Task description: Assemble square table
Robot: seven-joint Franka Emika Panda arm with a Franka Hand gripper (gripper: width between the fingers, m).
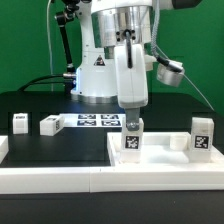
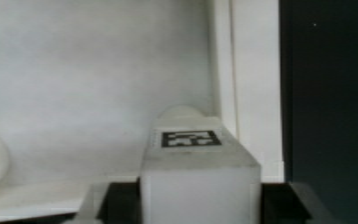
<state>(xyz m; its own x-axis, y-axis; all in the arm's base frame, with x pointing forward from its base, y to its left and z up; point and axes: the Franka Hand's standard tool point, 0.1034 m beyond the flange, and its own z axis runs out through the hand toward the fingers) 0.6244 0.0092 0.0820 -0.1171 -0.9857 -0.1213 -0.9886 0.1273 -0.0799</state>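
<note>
Two-finger gripper (image 1: pixel 131 121) is partly closed, clamped on a small white tagged block leg (image 1: pixel 131 141), which it holds upright. That leg is over the white plastic square slab (image 1: pixel 165 158) near its front left corner; can't tell if they touch. Two spare white legs (image 1: pixel 20 122) lie on the black table (image 1: pixel 70 145) towards the exterior view's left.

You will see that the arm (image 1: pixel 122 25) has a white shell with a shiny metal ring at the wrist. Its white base (image 1: pixel 97 78) carries a black triangle sticker (image 1: pixel 98 62). Dark cables (image 1: pixel 62 45) run behind it, and the gripper (image 1: pixel 131 128) is white with grey fingers (image 2: pixel 114 203).
</note>
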